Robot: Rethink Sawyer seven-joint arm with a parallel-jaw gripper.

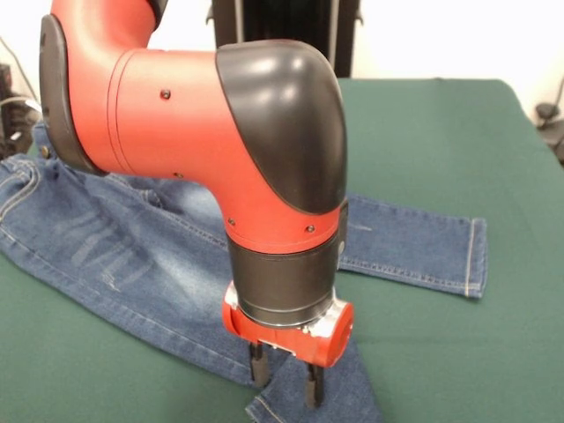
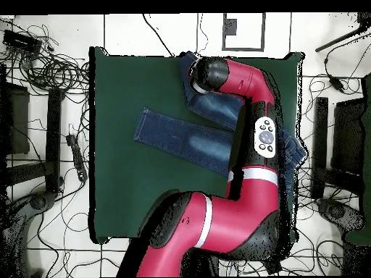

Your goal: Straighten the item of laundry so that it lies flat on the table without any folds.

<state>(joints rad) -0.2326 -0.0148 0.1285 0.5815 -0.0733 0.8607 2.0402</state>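
Hovering over the jeans (image 1: 132, 247) on the green worktop (image 1: 458, 352), the gripper (image 1: 286, 381) stood open, one leg's folded cuff directly beneath its fingertips.

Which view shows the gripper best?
The front view: the gripper hangs low over the jeans, two dark fingers apart. In the overhead view the arm hides it completely.
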